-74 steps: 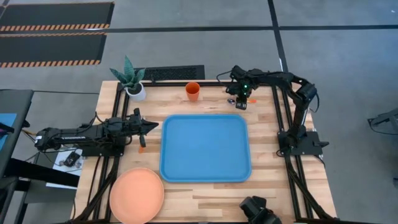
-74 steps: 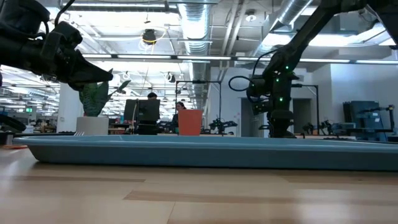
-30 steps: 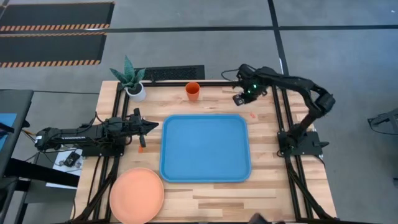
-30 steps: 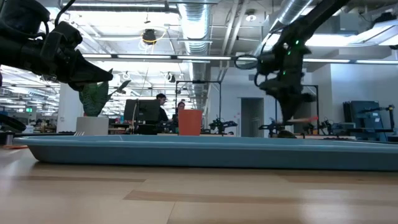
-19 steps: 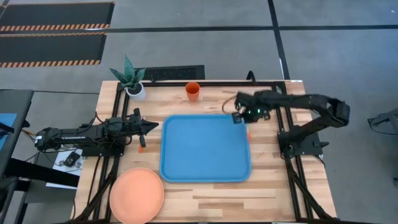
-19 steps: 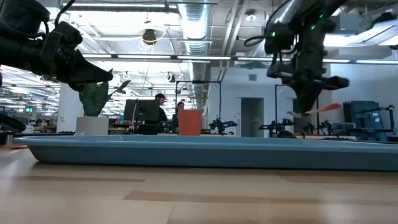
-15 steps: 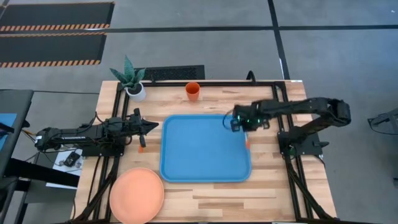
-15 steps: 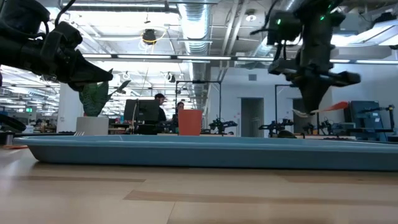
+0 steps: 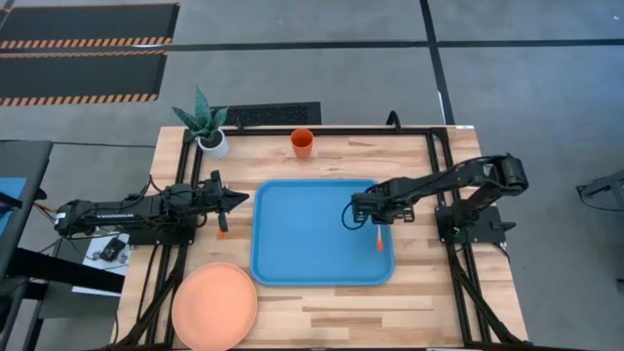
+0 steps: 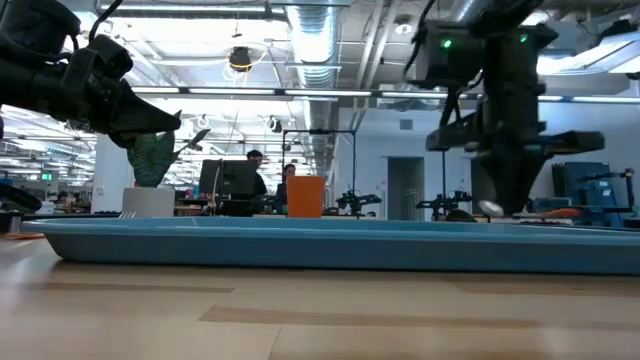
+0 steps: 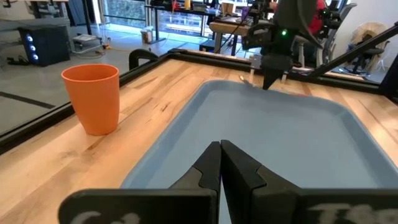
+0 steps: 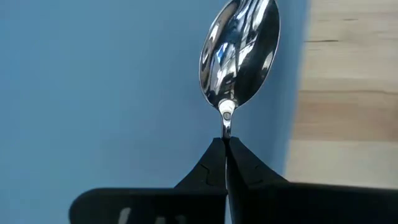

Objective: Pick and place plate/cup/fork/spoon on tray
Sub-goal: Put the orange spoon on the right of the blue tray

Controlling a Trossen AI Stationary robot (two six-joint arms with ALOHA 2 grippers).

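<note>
The light-blue tray [image 9: 302, 244] lies mid-table. My right gripper [image 9: 371, 214] stands over the tray's right part, pointing down and shut on the spoon, whose silver bowl [image 12: 239, 53] shows past the fingertips. The orange cup [image 9: 302, 143] stands upright on the wood beyond the tray's far edge. At the near left corner the salmon plate [image 9: 214, 307] lies flat. My left gripper [image 9: 244, 198] hovers shut, just left of the tray. A thin orange handle [image 9: 221, 231] lies on the wood under it. Whether it is the fork I cannot tell. My right gripper pinches the spoon's thin metal neck [image 12: 226, 127], just behind the bowl, between its two fingertips. The fingers come from above, pointing down. The orange handle [image 9: 379, 240] sticks out toward the table's near edge. The spoon lies about level, low over the tray's right rim; whether it touches the tray I cannot tell.
A white pot with a green spiky plant [image 9: 210, 127] stands at the far left corner. Black frame rails [image 9: 444, 244] run along the table's left and right sides. Bare wood [image 9: 331, 307] lies between the tray and the near edge.
My right gripper has carried the spoon from the far right part of the table toward the near edge, over the tray's right part. It now hangs close to the tray. The spoon's handle, first tipped upward, now lies about level.
</note>
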